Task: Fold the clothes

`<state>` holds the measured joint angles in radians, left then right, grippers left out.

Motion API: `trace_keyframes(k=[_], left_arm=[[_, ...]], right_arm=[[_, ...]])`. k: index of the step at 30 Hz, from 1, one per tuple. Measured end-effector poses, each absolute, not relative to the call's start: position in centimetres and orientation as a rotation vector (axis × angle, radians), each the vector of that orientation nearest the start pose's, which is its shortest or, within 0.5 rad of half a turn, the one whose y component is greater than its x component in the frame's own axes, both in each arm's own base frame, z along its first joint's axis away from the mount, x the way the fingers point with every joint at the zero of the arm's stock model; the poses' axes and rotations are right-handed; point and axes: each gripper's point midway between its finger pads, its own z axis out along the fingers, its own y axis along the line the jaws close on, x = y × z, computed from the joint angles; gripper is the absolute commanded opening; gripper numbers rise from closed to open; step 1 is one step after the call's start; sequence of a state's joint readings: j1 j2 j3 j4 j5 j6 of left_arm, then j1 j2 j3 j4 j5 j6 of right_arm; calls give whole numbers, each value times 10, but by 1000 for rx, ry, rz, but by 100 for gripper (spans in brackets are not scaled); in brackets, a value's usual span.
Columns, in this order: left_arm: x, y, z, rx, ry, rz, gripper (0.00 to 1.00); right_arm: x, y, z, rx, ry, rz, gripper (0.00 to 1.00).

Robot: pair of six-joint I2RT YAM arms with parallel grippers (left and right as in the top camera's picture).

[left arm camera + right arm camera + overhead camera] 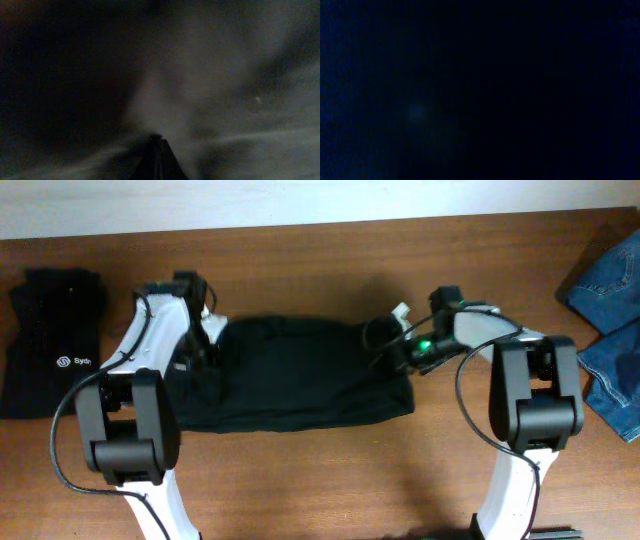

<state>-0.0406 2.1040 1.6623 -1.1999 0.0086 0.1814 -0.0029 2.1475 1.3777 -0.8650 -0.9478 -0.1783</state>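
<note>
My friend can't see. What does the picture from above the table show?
Black trousers lie in the middle of the wooden table, the left pincer at one end and the right pincer at the other. A black top with a white logo lies far left, blue jeans far right.

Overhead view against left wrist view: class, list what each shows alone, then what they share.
Overhead alone: the wooden table, the left arm and right arm, a black top with a white logo at left, blue jeans at right. Left wrist alone: close-up creases, and a dark wedge at the bottom edge, probably the left claw. Shared: the black trousers.
</note>
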Motion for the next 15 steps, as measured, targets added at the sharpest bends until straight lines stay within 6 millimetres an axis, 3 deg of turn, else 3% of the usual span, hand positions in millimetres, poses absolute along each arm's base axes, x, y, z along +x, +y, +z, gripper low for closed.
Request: trace_keyframes(k=[2, 6, 9, 12, 15], left_arm=[[417, -18, 81, 330, 3080, -6, 1], [474, -21, 168, 289, 2814, 18, 1], [494, -21, 221, 270, 2669, 32, 1], [500, -21, 248, 263, 2596, 37, 1], [502, -21, 257, 260, 2573, 39, 1]], right_arm=[[380, 113, 41, -107, 2842, 1321, 4], [411, 32, 79, 29, 2976, 896, 4], [432, -29, 121, 75, 2978, 527, 4], [443, -63, 156, 87, 2939, 268, 4], [449, -64, 174, 58, 2912, 129, 4]])
